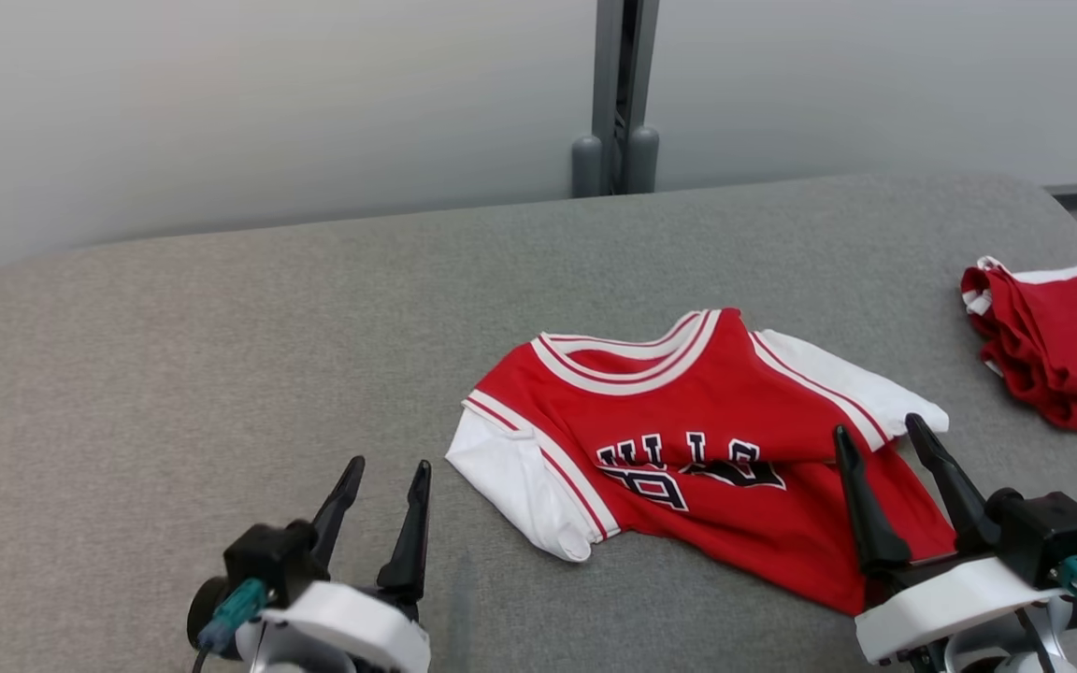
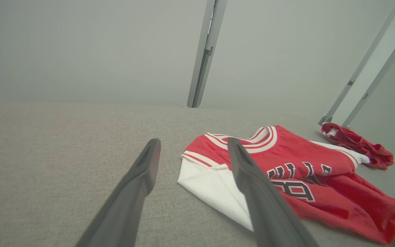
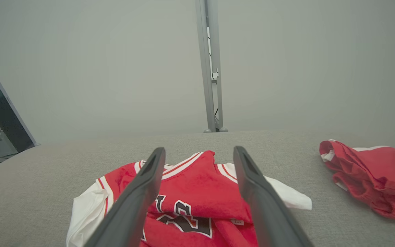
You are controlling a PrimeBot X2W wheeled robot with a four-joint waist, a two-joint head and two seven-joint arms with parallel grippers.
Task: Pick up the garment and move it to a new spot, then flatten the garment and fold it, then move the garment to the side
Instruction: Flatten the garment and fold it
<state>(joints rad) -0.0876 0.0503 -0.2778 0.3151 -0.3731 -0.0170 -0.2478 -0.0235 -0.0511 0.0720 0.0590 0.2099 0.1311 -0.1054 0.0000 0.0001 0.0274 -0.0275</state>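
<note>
Jaws on both arms stand spread and hold nothing. The left gripper [image 1: 390,463] hangs over bare bench [image 1: 221,355] just off the jersey's left sleeve. The right gripper [image 1: 877,425] sits at the jersey's right hem corner, and its fingers are above the cloth, not touching it. The jersey [image 1: 688,411], red with white sleeves, lies collar away from the robot. It is not flat: a fold crosses the dark lettering, and the lower cloth is rumpled. The main risk from here is a pinch at that bunched hem taking two layers at once, which would carry the crease into the flattening. A pinch that takes only the top layer could let the body twist as it lifts. With the left gripper off the cloth, a one-sided pull would drag the jersey askew. A second red garment [image 1: 1062,346] lies well to the jersey's right, and a sweep that way could tangle the two.
</note>
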